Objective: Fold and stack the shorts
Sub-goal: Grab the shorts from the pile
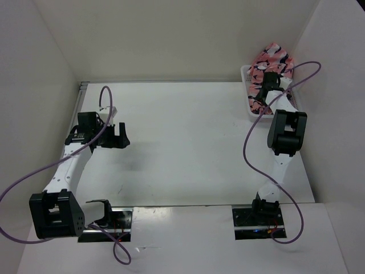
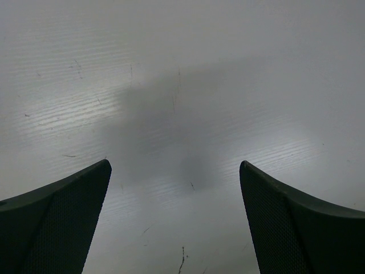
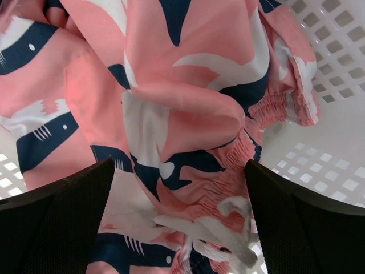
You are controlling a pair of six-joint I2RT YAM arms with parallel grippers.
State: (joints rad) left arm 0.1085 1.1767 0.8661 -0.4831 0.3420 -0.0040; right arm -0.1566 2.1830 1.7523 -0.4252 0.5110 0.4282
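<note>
The salmon-pink shorts [image 1: 272,61] with navy-and-white shark shapes lie crumpled in a white mesh basket [image 1: 246,85] at the far right of the table. My right gripper [image 1: 263,96] reaches into the basket. In the right wrist view it [image 3: 178,188] is open, its jaws wide apart just above the shorts [image 3: 188,103], over the gathered waistband and its white drawstring [image 3: 211,225]. My left gripper [image 1: 114,135] hovers over the bare table at the left. In the left wrist view it [image 2: 174,188] is open and empty.
White walls enclose the table on the left, back and right. The basket's mesh wall [image 3: 333,34] rises close to my right gripper's right finger. Purple cables [image 1: 246,142] loop from both arms. The white tabletop [image 1: 182,142] spans the middle.
</note>
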